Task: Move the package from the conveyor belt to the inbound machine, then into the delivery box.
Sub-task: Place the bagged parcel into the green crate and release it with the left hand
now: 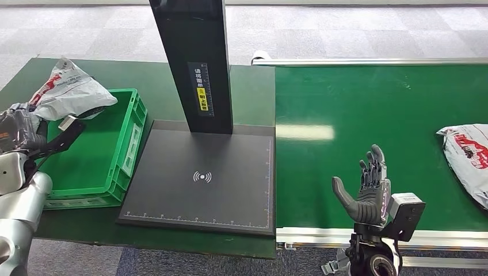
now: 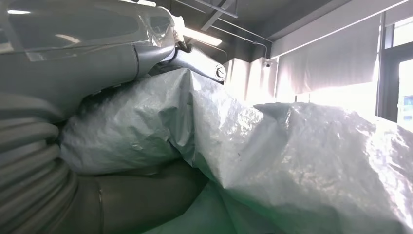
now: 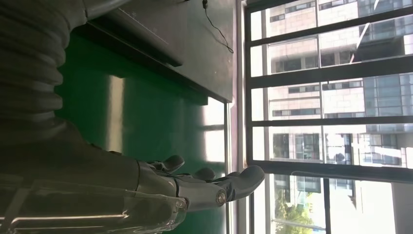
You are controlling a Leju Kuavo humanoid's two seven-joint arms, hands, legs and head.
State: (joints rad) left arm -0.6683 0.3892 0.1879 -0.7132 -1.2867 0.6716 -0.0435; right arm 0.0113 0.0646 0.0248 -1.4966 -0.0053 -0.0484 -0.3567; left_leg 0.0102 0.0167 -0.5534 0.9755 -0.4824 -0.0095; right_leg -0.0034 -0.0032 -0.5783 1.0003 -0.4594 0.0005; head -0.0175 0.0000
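Observation:
A white plastic package with red print hangs over the far left corner of the green delivery box, and my left hand grips its near end. In the left wrist view the crinkled package lies against that hand's fingers. My right hand stands open and upright over the near edge of the green conveyor belt, holding nothing; its spread fingers show in the right wrist view. A second white package lies on the belt at the right edge.
The black inbound machine's flat scanning plate lies between box and belt, with its dark post rising at the back. The box and plate sit on a dark green table. Grey carpet floor lies beyond.

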